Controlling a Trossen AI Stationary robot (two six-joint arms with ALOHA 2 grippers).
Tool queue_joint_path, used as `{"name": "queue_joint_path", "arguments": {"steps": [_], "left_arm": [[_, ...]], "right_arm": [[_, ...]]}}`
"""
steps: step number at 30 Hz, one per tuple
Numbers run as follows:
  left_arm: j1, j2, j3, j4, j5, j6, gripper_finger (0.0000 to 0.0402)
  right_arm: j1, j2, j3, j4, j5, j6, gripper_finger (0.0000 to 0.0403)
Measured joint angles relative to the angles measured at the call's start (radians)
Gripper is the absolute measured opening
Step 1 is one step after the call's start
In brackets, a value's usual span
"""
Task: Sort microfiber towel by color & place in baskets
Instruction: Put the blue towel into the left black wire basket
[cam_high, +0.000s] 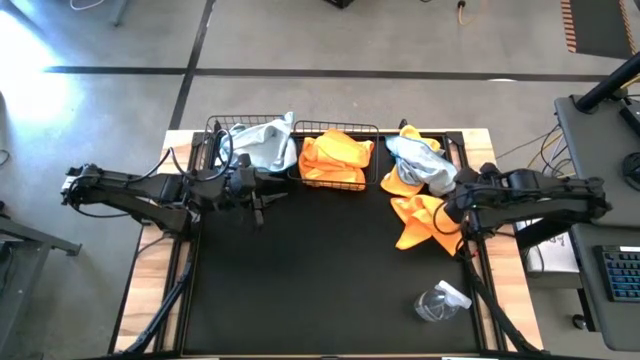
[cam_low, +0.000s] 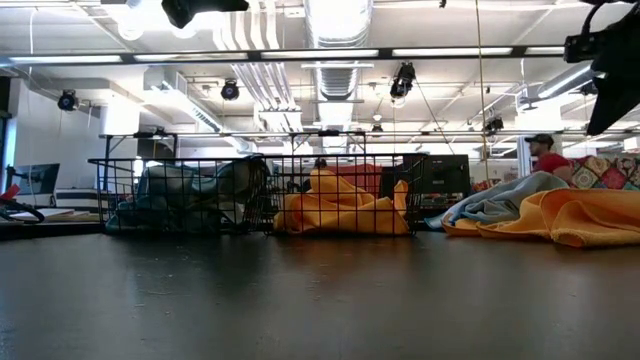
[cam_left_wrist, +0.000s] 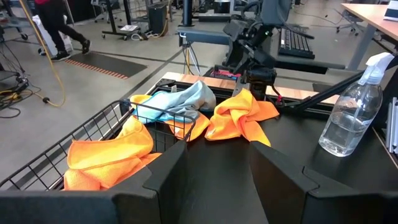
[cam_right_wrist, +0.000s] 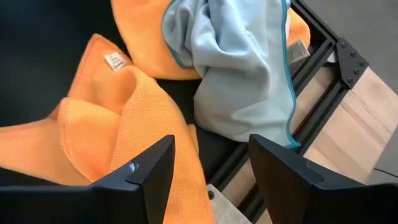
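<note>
Right hand (cam_right_wrist: 208, 168) spread, empty, over bright orange microfiber cloth (cam_right_wrist: 93, 124) on black desk (cam_high: 320, 270), pale blue-grey cloth (cam_right_wrist: 242, 68) beside. Left hand (cam_left_wrist: 217, 171) spread, near black wire-mesh baskets (cam_high: 335, 180).

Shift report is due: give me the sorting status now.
Done: blue-grey towels fill the left basket, orange ones the right basket. In hand: nothing; right pincer open over the unsorted pile. Left: those orange and blue-grey towels.
</note>
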Motion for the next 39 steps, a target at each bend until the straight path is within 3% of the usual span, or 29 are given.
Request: {"name": "queue_joint_path", "arguments": {"steps": [8, 16, 30, 34, 39], "left_arm": [[0.000, 0.000, 0.000, 0.000, 0.000, 0.000, 0.0158], [0.000, 0.000, 0.000, 0.000, 0.000, 0.000, 0.0158], [0.000, 0.000, 0.000, -0.009, 0.000, 0.018, 0.0158], [0.000, 0.000, 0.000, -0.018, -0.001, 0.018, 0.0158], [0.000, 0.000, 0.000, -0.019, -0.001, 0.018, 0.0158]], "right_arm": [[-0.049, 0.043, 0.000, 0.028, 0.018, -0.002, 0.0201], [-0.205, 0.057, 0.000, 0.279, 0.014, -0.188, 0.0201], [-0.744, 0.329, -0.002, 0.376, -0.259, -0.423, 0.0201], [-0.824, 0.399, 0.017, 0.386, -0.303, -0.480, 0.0201], [-0.831, 0.468, 0.068, 0.414, -0.308, -0.558, 0.0201]]}}
